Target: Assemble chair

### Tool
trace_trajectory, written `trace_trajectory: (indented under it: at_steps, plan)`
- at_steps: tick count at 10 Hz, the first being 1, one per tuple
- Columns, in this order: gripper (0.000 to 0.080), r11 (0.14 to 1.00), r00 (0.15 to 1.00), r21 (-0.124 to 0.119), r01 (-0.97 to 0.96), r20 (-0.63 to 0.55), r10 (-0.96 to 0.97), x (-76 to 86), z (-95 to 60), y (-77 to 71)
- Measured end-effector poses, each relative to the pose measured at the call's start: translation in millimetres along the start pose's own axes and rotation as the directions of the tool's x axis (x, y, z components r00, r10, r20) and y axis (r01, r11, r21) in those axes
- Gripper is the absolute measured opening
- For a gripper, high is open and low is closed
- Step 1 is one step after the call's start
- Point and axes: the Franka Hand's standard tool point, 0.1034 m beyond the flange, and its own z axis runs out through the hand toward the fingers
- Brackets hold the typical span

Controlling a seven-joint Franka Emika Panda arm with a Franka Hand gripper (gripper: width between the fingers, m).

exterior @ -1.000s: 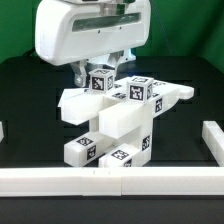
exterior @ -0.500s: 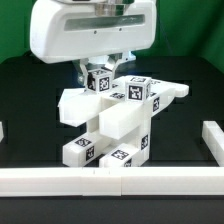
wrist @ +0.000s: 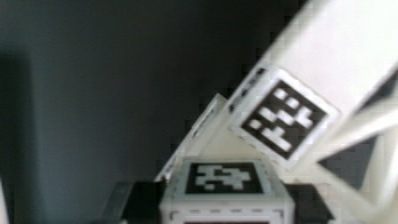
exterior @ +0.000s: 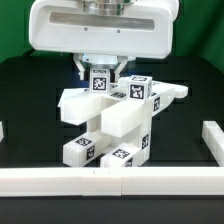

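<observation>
White plastic fills the space between the fingers: the gripper [exterior: 101,70] is closed on a small tagged cube [exterior: 100,83], which sits at the top of the half-built chair [exterior: 115,120]. In the wrist view the same cube [wrist: 224,186] lies right between the dark finger pads [wrist: 137,195], its tag facing the camera. Below it the flat slab [exterior: 90,102] spreads toward the exterior view's right, a second tagged cube [exterior: 137,92] stands just beside the held one, and a long bar [exterior: 110,128] slants down to the tagged blocks at the base. The chair stands mid-table on the black mat — well inside the plain white rail [exterior: 60,182] along the front. My read: this is the seating or screwing-in of the cube into the slab. Next comes the release of the cube — whether the cube is fully home, I cannot tell.
</observation>
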Motion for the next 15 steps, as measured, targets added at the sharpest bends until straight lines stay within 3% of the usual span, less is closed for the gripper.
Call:
trace_trajectory:
  at_steps: [3, 4, 5, 6, 7, 8, 11, 13, 15]
  plan:
    - [0.0287, 0.967, 0.967, 0.033, -0.254, 0.008, 0.254, 0.2, -0.2, -1.9]
    - [0.0287, 0.961, 0.961, 0.033, -0.275, 0.008, 0.275, 0.3, -0.2, -2.5]
    - [0.0390, 0.967, 0.967, 0.032, -0.253, 0.008, 0.253, 0.0, 0.4, -2.4]
    - [0.0390, 0.974, 0.974, 0.033, -0.225, 0.006, 0.225, 0.2, 0.4, -2.2]
    - [0.0578, 0.984, 0.984, 0.030, -0.178, 0.002, 0.178, 0.5, 0.2, -1.9]
    - [0.0635, 0.993, 0.993, 0.030, -0.117, 0.000, 0.117, 0.5, 0.0, -2.5]
    - [0.0649, 0.957, 0.957, 0.008, 0.289, -0.017, -0.289, 2.9, -1.5, -0.2]
    - [0.0649, 0.872, 0.871, -0.005, 0.490, -0.017, -0.490, 3.4, -1.4, 0.6]
    - [0.0649, 0.723, 0.724, -0.040, 0.690, 0.006, -0.690, 4.5, -2.4, 2.3]
